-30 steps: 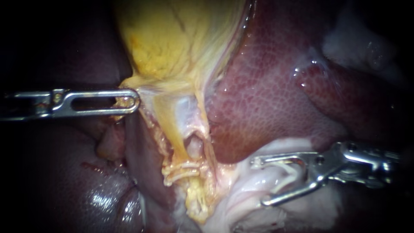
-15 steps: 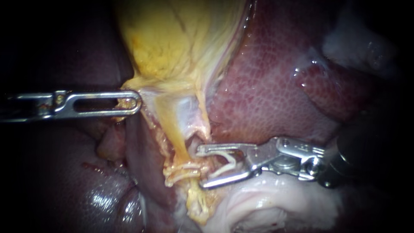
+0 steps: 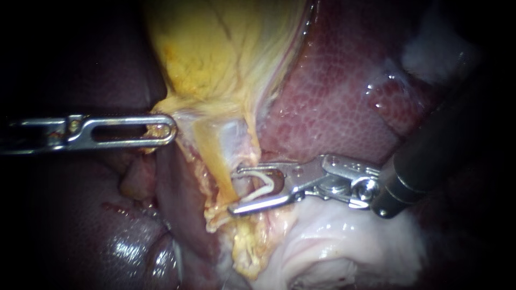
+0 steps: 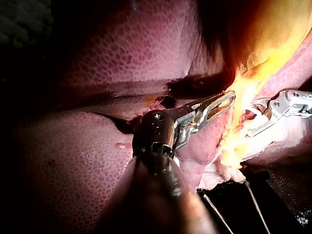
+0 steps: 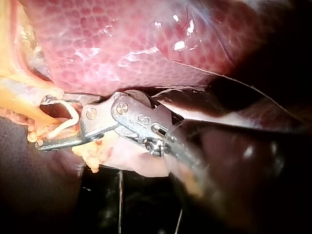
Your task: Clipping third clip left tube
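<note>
The yellow gallbladder (image 3: 215, 48) narrows downward into a pale tube (image 3: 243, 181). My left instrument (image 3: 166, 129) comes in level from the left, its slotted jaws shut on the gallbladder's lower edge; in the left wrist view the left instrument (image 4: 222, 101) pulls the yellow tissue. My right instrument (image 3: 252, 188) reaches in from the right, jaws open, a white clip (image 3: 269, 185) lying in them. The tube sits just left of those jaws' tips. In the right wrist view the right instrument (image 5: 44, 122) only reaches the tube's edge with the clip (image 5: 68, 119). Two white clips (image 3: 228, 212) cross the tube just below.
Dark red liver (image 3: 333, 118) fills the right and upper right behind the right instrument's shaft (image 3: 430, 161). More liver (image 3: 107, 236) lies lower left. Pale whitish tissue (image 3: 333, 241) lies under the right instrument. My right instrument (image 4: 273, 109) shows beyond the left one in the left wrist view.
My right instrument has moved left and slightly up from the lower right, bringing its open jaws with the clip up to the tube's right side. The left instrument has held still.
</note>
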Available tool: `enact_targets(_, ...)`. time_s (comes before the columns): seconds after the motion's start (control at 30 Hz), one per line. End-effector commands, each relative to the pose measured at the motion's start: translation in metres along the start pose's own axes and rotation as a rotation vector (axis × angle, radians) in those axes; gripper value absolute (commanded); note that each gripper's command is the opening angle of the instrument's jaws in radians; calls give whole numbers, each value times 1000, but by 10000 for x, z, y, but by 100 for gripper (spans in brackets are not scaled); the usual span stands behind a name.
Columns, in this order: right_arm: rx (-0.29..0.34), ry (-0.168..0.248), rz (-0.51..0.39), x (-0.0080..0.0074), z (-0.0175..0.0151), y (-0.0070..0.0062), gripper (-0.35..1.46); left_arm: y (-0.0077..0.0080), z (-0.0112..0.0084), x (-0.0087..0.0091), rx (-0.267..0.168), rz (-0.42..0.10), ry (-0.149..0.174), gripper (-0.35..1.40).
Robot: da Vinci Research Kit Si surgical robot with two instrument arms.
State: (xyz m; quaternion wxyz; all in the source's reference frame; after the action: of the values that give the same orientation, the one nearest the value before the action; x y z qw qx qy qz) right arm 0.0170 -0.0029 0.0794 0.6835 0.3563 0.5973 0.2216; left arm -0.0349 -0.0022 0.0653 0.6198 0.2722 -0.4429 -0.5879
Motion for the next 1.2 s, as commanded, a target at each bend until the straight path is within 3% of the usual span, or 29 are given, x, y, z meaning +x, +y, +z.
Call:
enact_targets(0.03, 6, 0, 8, 1, 3, -1, 60, 0, 0, 0, 1, 0, 1, -35)
enact_targets(0.17, 50, -8, 36, 5, 15, -5, 60, 0, 1, 0, 1, 1, 0, -35)
enact_targets(0.27, 107, 22, 71, 8, 24, -13, 60, 0, 1, 1, 1, 1, 0, -35)
enact_targets(0.4, 194, 62, 119, 13, 32, -28, 60, 0, 1, 1, 1, 1, 0, -35)
enact_targets(0.67, 288, 73, 162, 17, 35, -53, 60, 7, 0, -1, 3, 2, 2, -35)
enact_targets(0.9, 290, 75, 166, 16, 44, -47, 59, 7, 2, 0, 2, 2, 1, -35)
enact_targets(1.2, 275, 113, 176, 31, 55, -26, 57, 7, 6, 2, 0, 3, -1, -35)
